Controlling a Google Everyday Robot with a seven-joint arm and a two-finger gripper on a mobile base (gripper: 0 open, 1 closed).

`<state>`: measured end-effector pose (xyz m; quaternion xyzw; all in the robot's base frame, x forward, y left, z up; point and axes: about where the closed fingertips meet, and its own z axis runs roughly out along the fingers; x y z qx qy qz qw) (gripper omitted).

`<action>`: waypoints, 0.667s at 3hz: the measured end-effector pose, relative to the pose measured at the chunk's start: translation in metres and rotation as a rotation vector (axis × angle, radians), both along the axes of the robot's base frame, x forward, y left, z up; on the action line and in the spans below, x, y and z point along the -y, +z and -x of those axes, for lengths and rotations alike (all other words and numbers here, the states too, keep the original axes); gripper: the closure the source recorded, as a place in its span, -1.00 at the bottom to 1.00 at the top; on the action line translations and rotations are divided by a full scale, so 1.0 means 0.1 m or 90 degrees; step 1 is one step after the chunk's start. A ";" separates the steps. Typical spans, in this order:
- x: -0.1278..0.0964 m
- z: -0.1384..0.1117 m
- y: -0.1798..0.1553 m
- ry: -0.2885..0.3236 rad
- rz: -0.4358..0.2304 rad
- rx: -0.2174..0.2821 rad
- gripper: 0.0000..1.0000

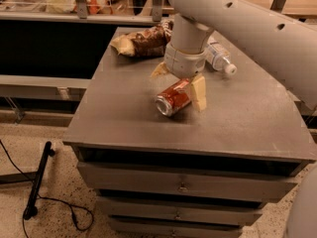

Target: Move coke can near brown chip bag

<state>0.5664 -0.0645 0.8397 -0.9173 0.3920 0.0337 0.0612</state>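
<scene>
Much bare tabletop (119,118) lies between the coke can (173,97), on its side mid-table, and the front edge. Brown chip bag (143,39) sits at the back edge. Gripper (179,82) is low over the can, fingers spread astride it, holding nothing.

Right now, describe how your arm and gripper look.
The arm is a thick, smooth pale-grey tube with small dark round holes. It ends in a lighter cylindrical wrist. The gripper, low over the coke can, has two flat cream-yellow fingers. No cables show.

Grey desk (124,118) carries a coke can (173,99) on its side, brown chip bag (143,39), water bottle (218,58); tool (178,88) over the can
</scene>
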 end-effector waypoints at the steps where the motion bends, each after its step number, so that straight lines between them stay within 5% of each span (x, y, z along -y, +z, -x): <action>1: 0.03 -0.08 -0.07 0.016 0.007 -0.005 -0.31; 2: 0.09 -0.13 -0.03 0.005 -0.005 -0.014 0.16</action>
